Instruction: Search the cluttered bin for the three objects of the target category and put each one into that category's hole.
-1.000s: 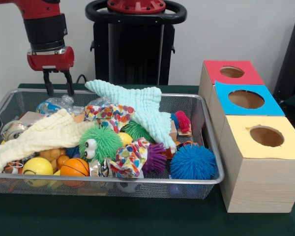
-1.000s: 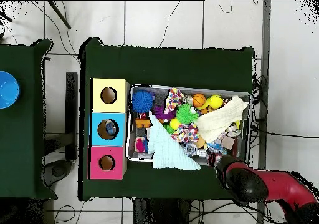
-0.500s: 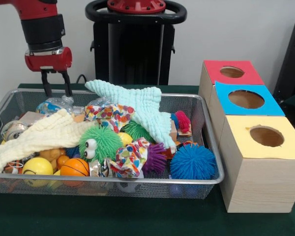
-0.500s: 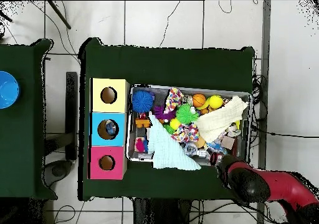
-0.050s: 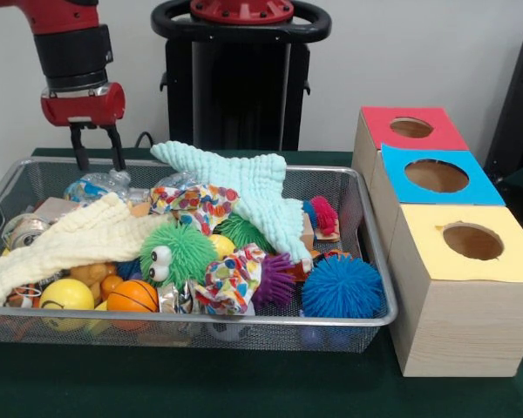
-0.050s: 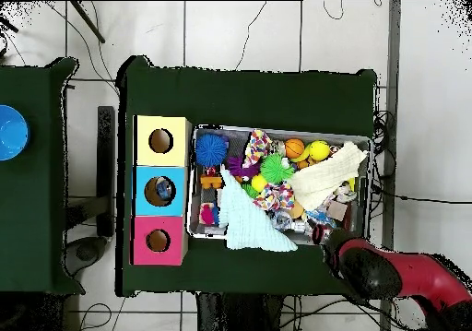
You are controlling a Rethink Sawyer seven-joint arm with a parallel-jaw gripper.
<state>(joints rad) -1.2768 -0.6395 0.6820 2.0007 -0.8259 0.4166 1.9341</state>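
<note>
Claw (image 5: pixel 95 150) spread, empty, above bin (image 5: pixel 379 287) far corner. Blue spiky ball (image 5: pixel 342 286) prob soft, light, squishy; pinch round middle.

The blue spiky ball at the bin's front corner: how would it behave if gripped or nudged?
The blue spiky ball looks soft, so its spines would probably give under a grip. Being round, it may roll when nudged, though the wire bin wall beside it should stop it.

Red arm (image 5: pixel 68 22) with a black band — red wrist, black claw (image 5: pixel 96 161).
</note>
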